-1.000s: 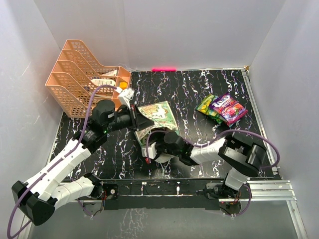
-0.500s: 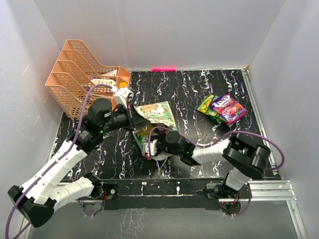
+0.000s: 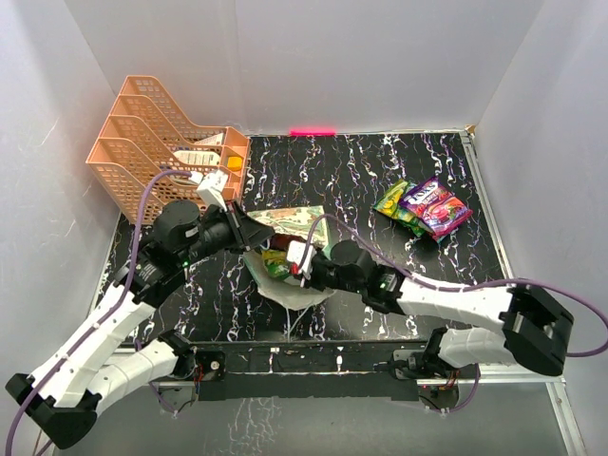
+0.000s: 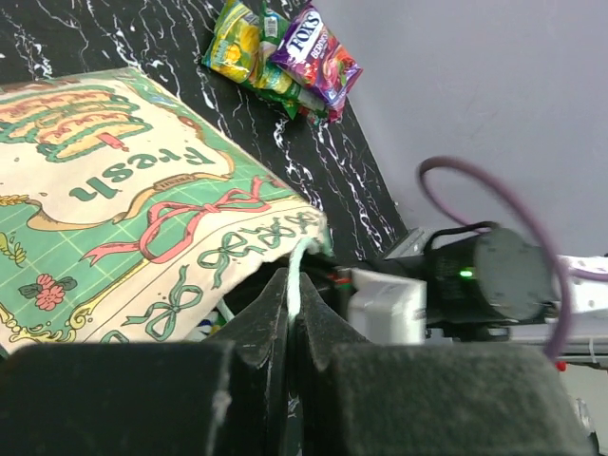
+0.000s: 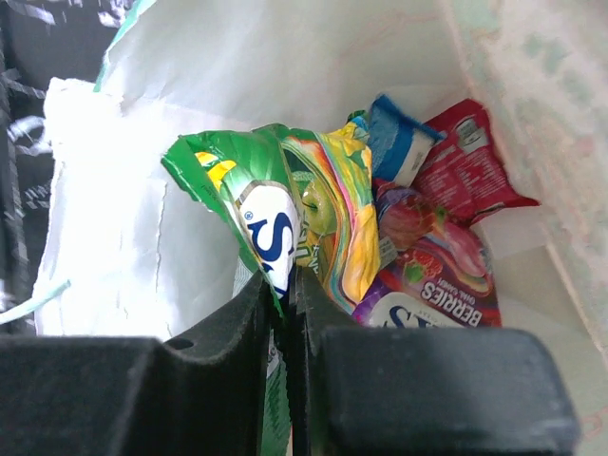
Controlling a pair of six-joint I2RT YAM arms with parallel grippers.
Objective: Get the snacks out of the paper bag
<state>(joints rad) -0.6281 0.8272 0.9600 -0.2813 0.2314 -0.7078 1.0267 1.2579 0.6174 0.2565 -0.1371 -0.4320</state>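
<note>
The paper bag (image 3: 296,219) lies on its side on the black table, "Fresh" face (image 4: 123,190) up, mouth toward the arms. My left gripper (image 3: 253,229) (image 4: 293,283) is shut on the pale green handle at the mouth, holding it up. My right gripper (image 3: 291,258) (image 5: 287,285) is inside the mouth, shut on a green snack packet (image 5: 271,195) (image 3: 276,264). Behind it in the bag lie a purple berries packet (image 5: 432,290), a red one (image 5: 467,160) and a blue-white one (image 5: 399,142). Two snacks (image 3: 425,206) (image 4: 285,59) lie outside on the table at the right.
A peach mesh tray rack (image 3: 152,157) stands at the back left, close behind the left arm. White walls enclose the table on three sides. A metal rail (image 3: 518,359) runs along the near right edge. The right arm (image 4: 480,275) shows right beside the bag's mouth.
My right gripper has shut on the green packet inside the bag and has risen. The left gripper has shifted left, still holding the bag's handle.
</note>
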